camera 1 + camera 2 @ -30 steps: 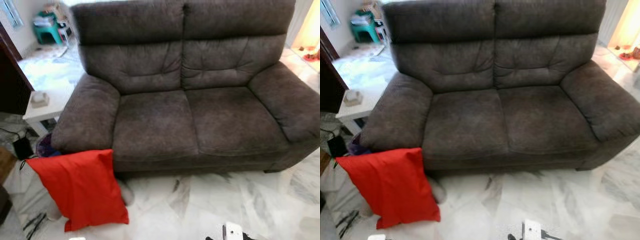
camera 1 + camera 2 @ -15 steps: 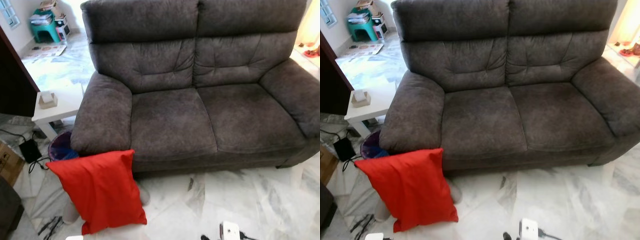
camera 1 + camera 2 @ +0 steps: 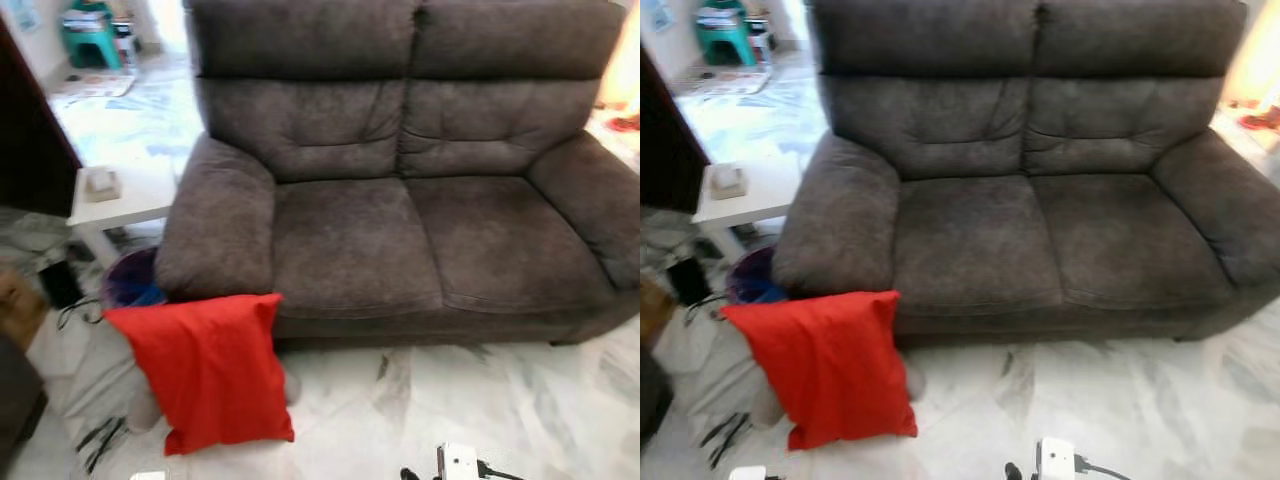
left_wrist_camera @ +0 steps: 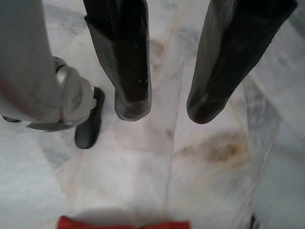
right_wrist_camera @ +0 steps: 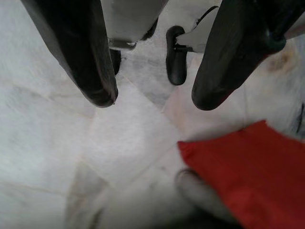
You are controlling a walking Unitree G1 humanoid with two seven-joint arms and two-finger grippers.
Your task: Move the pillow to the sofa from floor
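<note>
From the head views, the red pillow stands tilted on the marble floor, leaning against the sofa below its left armrest, near a white bench. In the left wrist view, the left gripper hangs over bare floor, fingers apart and empty. In the right wrist view, the right gripper is spread wide, empty, the pillow's corner near. The pillow looks soft and light; pinching an upper corner or edge seems best

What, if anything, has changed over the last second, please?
The head camera and both grippers have shifted, so the framing differs. The red pillow still leans on the floor against the sofa armrest. The left gripper and right gripper stay open, holding nothing.
</note>
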